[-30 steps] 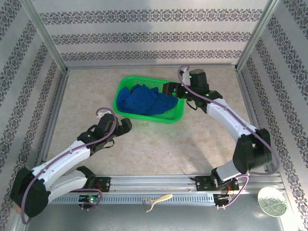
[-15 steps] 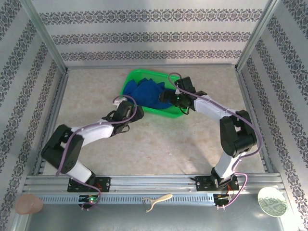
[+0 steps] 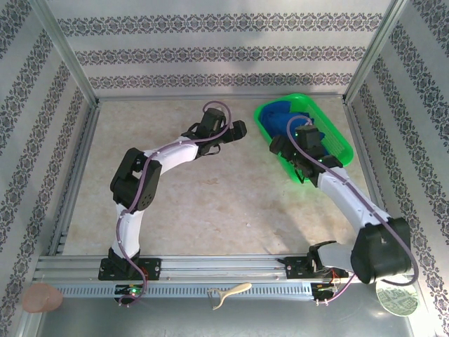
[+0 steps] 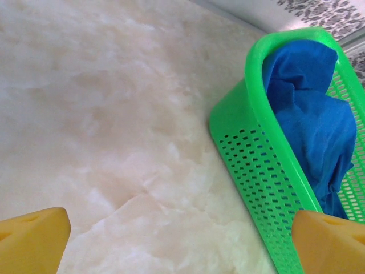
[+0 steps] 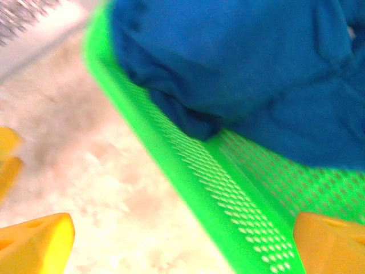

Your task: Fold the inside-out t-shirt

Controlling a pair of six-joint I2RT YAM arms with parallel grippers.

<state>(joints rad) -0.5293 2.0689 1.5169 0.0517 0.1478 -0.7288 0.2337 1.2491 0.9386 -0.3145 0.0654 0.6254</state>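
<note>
As the left arm [image 3: 168, 151] stretches far — jaws gape.

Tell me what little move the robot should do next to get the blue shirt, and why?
Probably the right gripper should ease forward over the rim of the green basket and down onto the t-shirt. The shirt lies bunched inside the basket, and the right gripper hangs open at its wall, holding nothing.

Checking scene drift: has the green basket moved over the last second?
Yes. In the top view the green basket has slid right, from mid-table to close by the right frame post, and has turned. The t-shirt is still inside.
</note>
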